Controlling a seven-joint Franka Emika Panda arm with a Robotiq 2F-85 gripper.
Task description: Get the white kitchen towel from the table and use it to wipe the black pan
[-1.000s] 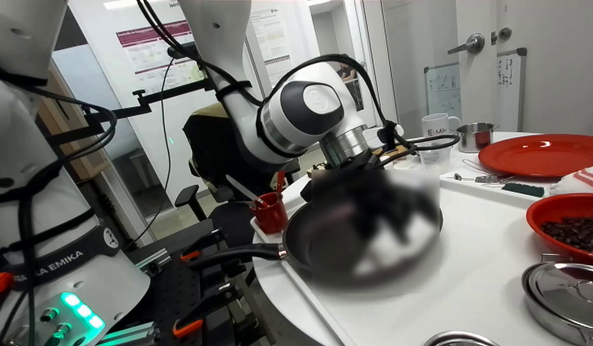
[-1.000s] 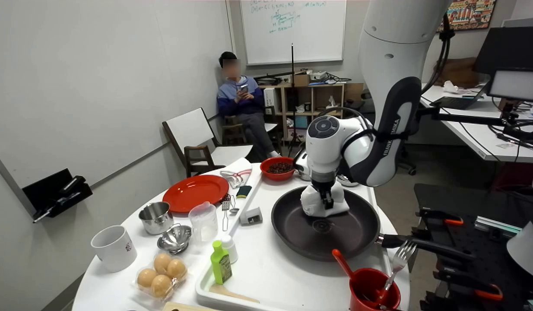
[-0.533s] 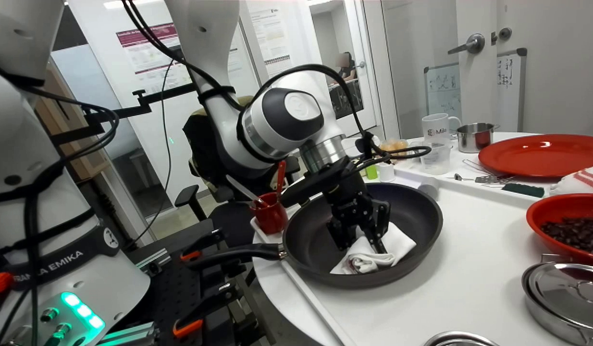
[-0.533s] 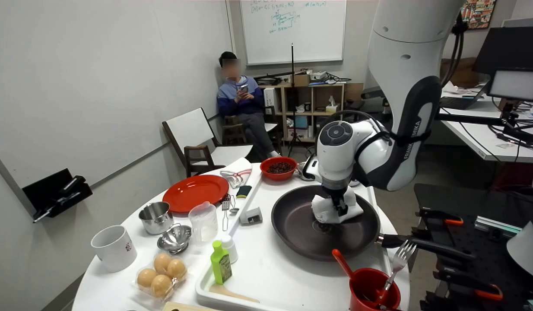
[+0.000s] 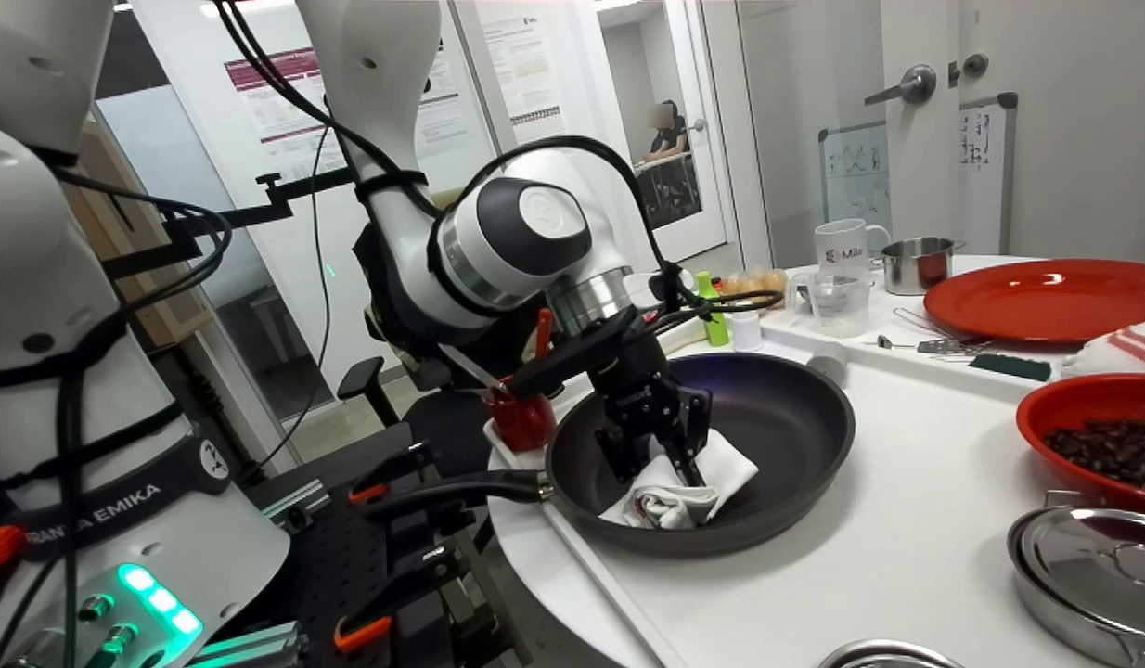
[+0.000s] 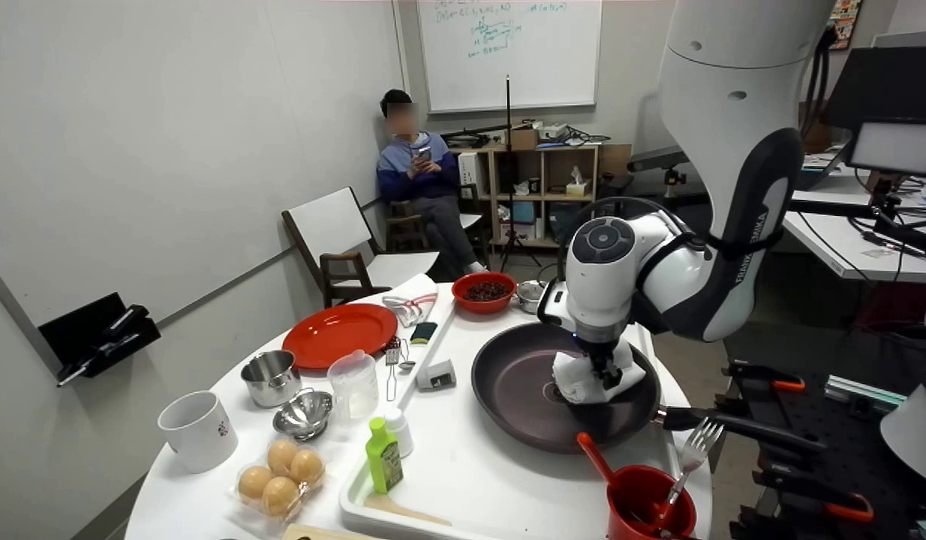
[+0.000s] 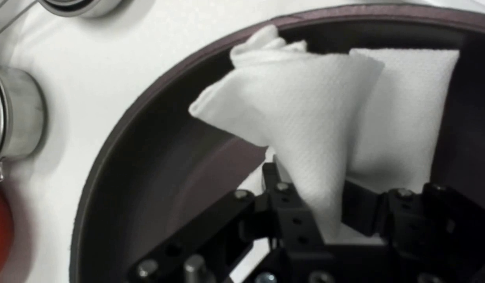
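The white kitchen towel (image 7: 305, 98) is bunched and folded inside the black pan (image 6: 534, 420), touching its inner floor. My gripper (image 7: 311, 188) points down into the pan, its fingers (image 7: 293, 212) pinching a gathered fold of cloth. In an exterior view, the loose folds of the towel (image 5: 728, 468) spread around the gripper (image 5: 661, 471), on the half of the pan nearer its handle (image 5: 461, 489). The part between the fingertips is partly hidden. Under it all is the white table (image 6: 181, 499).
The pan rests on a white tray (image 5: 916, 520). Beside the handle stands a red cup (image 6: 650, 499) with a fork in it. Also around are a red bowl of dark beans (image 5: 1046, 404), a lidded steel pot (image 5: 1064, 594), a red plate (image 6: 339, 334) and a green bottle (image 6: 384, 461).
The gripper has dragged the towel across the pan toward the handle side, keeping its grip. The pan has stayed in place.
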